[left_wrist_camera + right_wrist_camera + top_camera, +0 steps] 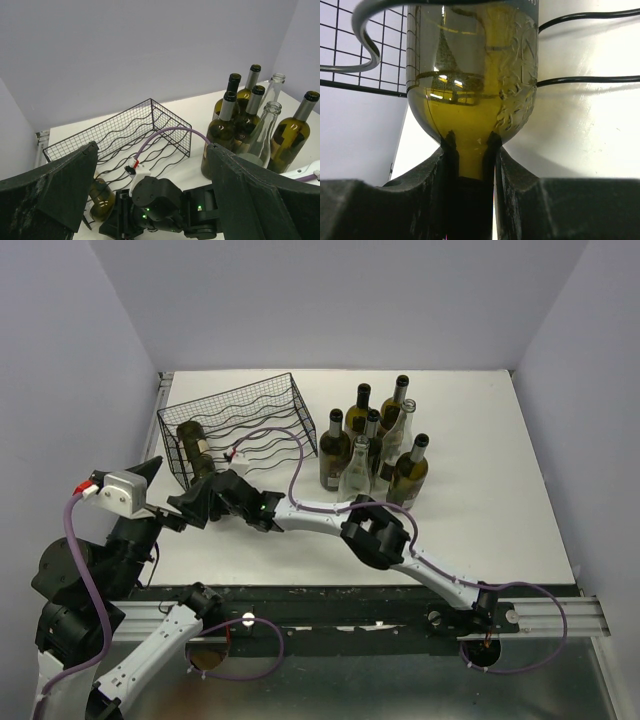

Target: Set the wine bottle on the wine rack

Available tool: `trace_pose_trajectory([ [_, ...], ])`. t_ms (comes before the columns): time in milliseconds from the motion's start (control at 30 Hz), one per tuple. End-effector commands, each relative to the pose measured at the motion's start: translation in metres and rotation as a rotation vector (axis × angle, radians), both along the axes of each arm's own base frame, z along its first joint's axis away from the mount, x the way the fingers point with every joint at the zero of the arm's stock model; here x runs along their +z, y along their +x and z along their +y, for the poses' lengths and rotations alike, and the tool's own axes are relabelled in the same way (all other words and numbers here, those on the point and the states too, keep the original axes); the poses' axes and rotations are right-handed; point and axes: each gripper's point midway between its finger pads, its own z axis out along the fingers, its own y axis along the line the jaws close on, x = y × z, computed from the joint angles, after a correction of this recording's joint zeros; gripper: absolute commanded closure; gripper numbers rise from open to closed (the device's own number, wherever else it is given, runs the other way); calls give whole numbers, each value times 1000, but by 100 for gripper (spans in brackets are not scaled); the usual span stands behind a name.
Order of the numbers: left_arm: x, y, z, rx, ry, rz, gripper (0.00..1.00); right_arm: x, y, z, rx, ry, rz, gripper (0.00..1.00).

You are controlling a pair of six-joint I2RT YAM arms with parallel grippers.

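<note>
A green wine bottle [194,443] lies on its side in the left end of the black wire wine rack [262,412], neck pointing toward the near edge. My right gripper [208,481] reaches across from the right and is shut on the bottle's neck. In the right wrist view both fingers [431,185] clamp the neck just below the wine bottle's [470,70] shoulder, with rack wire [365,30] curving over it. My left gripper [161,497] hovers open at the near left, apart from the bottle. Its view looks between its wide jaws [152,150] at the rack [120,127].
Several upright bottles [375,445], green and clear, stand grouped right of the rack, also seen in the left wrist view [250,125]. The right arm's purple cable [290,455] arches over the rack's near corner. Walls close in at the back and left.
</note>
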Motion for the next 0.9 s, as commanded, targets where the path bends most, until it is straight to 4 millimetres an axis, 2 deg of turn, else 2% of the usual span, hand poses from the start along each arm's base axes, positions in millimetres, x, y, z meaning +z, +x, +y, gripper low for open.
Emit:
trace_pose_trajectory([
  [0, -4, -1, 5, 22, -4, 17, 1, 63, 23, 18, -87, 195, -114, 77],
  [100, -6, -1, 6, 28, -2, 21, 1, 58, 27, 19, -96, 180, -112, 75],
  [200, -7, -1, 7, 31, -1, 24, 1, 43, 31, 17, -102, 154, -86, 74],
  [400, -10, -3, 9, 35, -1, 31, 1, 33, 34, 11, -115, 123, -85, 55],
  [467, -10, -3, 10, 40, -1, 31, 1, 30, 35, 8, -116, 106, -87, 43],
  [600, -12, -3, 11, 45, 4, 31, 1, 26, 33, 4, -108, 76, -99, 27],
  [767, -6, -6, 17, 61, 41, 7, 1, 27, 32, -5, -110, 34, -111, 22],
  [867, -2, -9, 20, 65, 45, -8, 1, 36, 31, -10, -108, 30, -126, 17],
])
